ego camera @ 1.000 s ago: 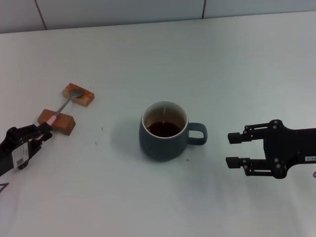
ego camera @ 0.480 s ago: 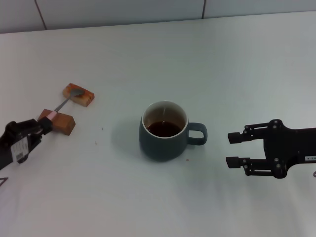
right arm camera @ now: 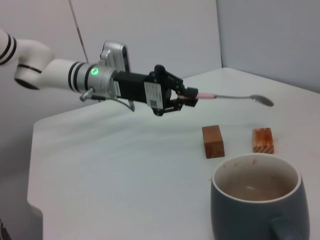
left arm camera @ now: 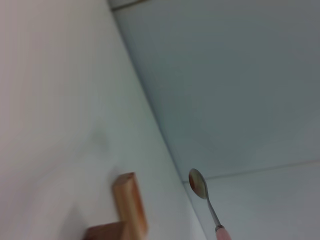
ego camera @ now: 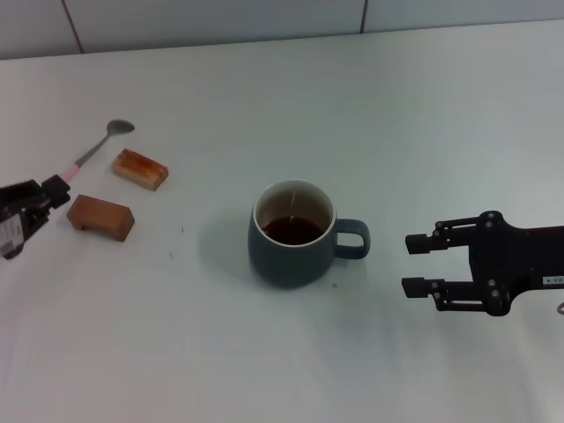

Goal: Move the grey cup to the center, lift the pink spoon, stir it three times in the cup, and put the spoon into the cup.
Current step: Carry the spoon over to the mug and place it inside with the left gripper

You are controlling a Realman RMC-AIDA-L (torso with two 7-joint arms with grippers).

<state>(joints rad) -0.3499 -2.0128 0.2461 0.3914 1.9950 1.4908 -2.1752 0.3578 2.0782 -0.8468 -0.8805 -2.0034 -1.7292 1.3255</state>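
The grey cup (ego camera: 291,236) stands mid-table with brown liquid inside and its handle pointing toward my right arm; its rim also fills the near corner of the right wrist view (right arm camera: 255,197). My left gripper (ego camera: 55,190) at the left edge is shut on the pink handle of the pink spoon (ego camera: 92,152), which hangs in the air above the table with its silver bowl pointing away. The right wrist view shows that gripper (right arm camera: 189,96) holding the spoon (right arm camera: 240,97) level. The spoon (left arm camera: 205,192) also shows in the left wrist view. My right gripper (ego camera: 411,264) rests open, right of the cup's handle.
Two brown rectangular blocks (ego camera: 139,168) (ego camera: 100,217) lie on the white table left of the cup, below the spoon. They show as well in the right wrist view (right arm camera: 213,141) (right arm camera: 262,140). A tiled wall runs along the far table edge.
My left gripper has lifted the spoon off the two brown blocks and carried it up and to the far left. The cup and right arm have not moved.
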